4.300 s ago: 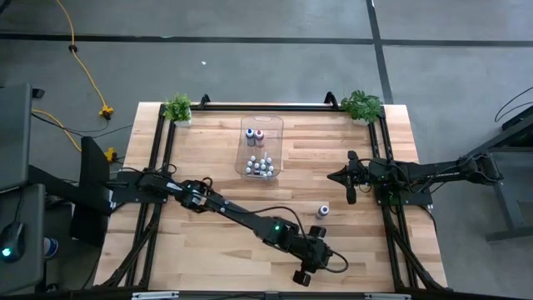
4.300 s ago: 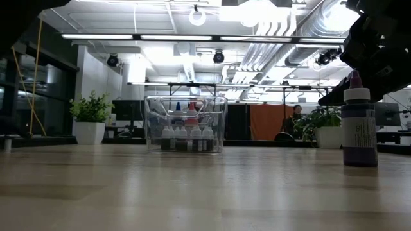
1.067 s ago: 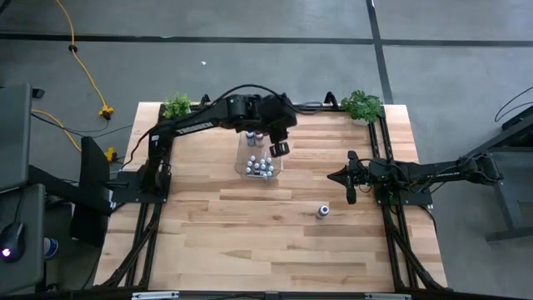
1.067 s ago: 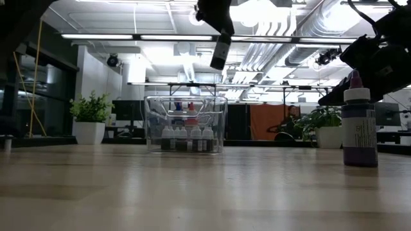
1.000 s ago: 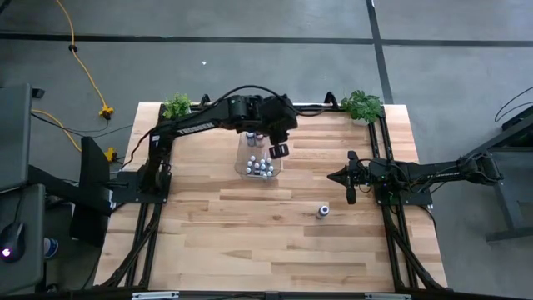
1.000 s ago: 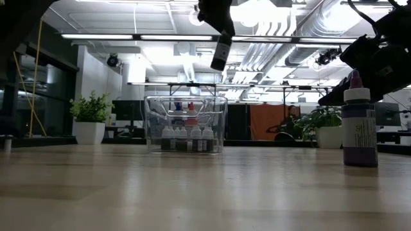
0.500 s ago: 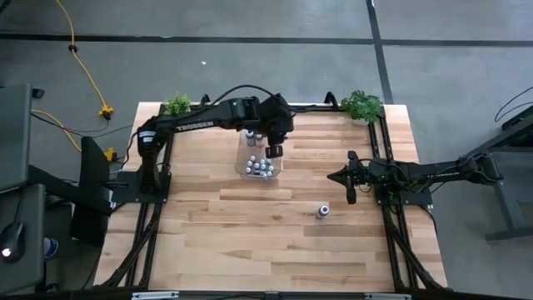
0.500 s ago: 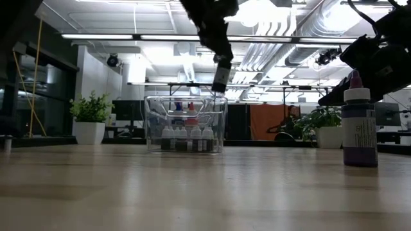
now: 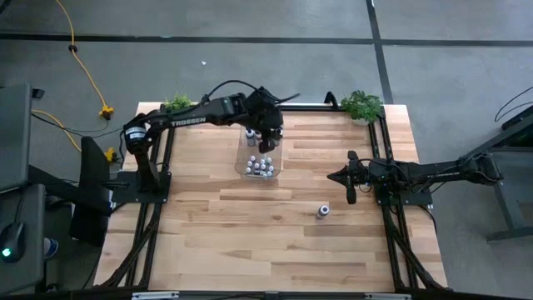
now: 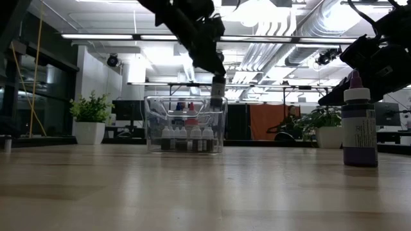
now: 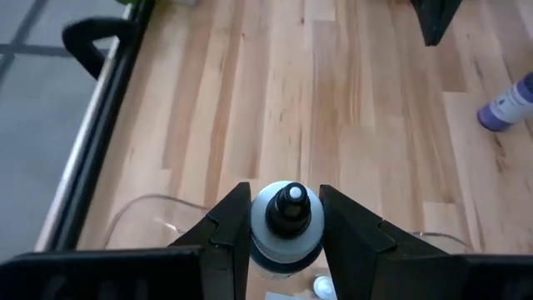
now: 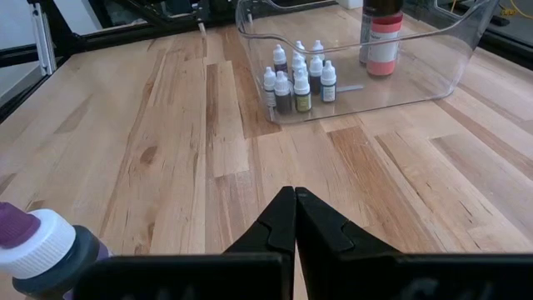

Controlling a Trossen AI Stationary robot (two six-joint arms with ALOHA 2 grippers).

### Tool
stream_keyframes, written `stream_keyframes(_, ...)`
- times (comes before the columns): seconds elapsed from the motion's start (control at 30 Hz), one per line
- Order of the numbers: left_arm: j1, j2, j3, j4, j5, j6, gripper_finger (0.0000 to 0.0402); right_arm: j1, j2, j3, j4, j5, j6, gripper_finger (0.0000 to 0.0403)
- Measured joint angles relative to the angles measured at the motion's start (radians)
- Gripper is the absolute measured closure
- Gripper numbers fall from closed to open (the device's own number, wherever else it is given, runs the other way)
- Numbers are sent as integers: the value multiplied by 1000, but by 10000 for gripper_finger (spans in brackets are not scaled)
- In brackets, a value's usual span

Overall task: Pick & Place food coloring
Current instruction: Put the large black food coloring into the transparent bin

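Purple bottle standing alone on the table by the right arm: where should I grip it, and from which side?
Grip the purple bottle across its straight round body, just below the white cap, coming down from above. It stands upright with open wood all around, so fingers fit either side. The right gripper, now shut, sits nearest; the left gripper already holds a bottle over the bin.

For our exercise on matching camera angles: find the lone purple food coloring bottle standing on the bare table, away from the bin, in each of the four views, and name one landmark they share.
High view: purple bottle right of centre, near the right pincer.
Low view: far right, tall and close.
Left wrist view: upper right edge.
Right wrist view: lower left corner, white cap toward the camera.
Shared landmark: the clear bin, in all four.
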Motion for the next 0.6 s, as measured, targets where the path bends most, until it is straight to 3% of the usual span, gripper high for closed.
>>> stream_keyframes(0.27,54,0,-45,36,114,-21,297,0,0,0,0,0,0,402)
stream_keyframes(0.6,113,4,-108,58,182,-22,297,0,0,0,0,0,0,402)
